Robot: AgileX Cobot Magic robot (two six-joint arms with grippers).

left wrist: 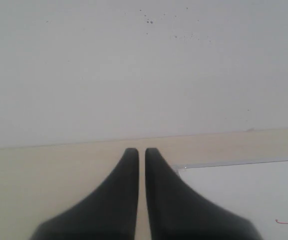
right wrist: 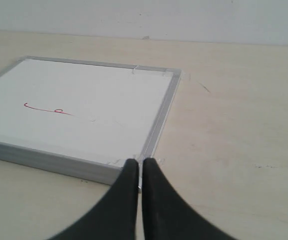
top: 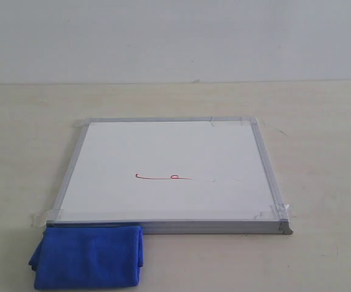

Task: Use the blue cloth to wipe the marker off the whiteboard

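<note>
**A:** What is cut off or hard to make out?

**B:** The blue cloth (top: 87, 255) comes close to the lower edge of the exterior view, but its near side is still in sight. The left wrist view catches only one corner of the whiteboard (top: 163, 146) and the very tip of the marker (top: 163, 177) at the picture's edge. In the right wrist view, the right hand (right wrist: 140, 162) covers part of the board's nearest corner. Past the loop, the red line thins to a faint trail that is hard to follow.

**A:** And the hands?

**B:** The right hand's two dark fingers are together with only a hairline between them, and they grip nothing. The left hand (left wrist: 142, 152) looks the same: fingers together and empty, over the tabletop (top: 321, 121) just beside a board corner.

**A:** How does the marker look, and where is it?

**B:** It is a thin red stroke, hooked at one end, with a small loop partway along. It sits near the middle of the board. The board lies flat on the tabletop, with a silver-grey frame and taped corners. The cloth is folded and bright blue, and lies right against the frame at the near left corner.
</note>
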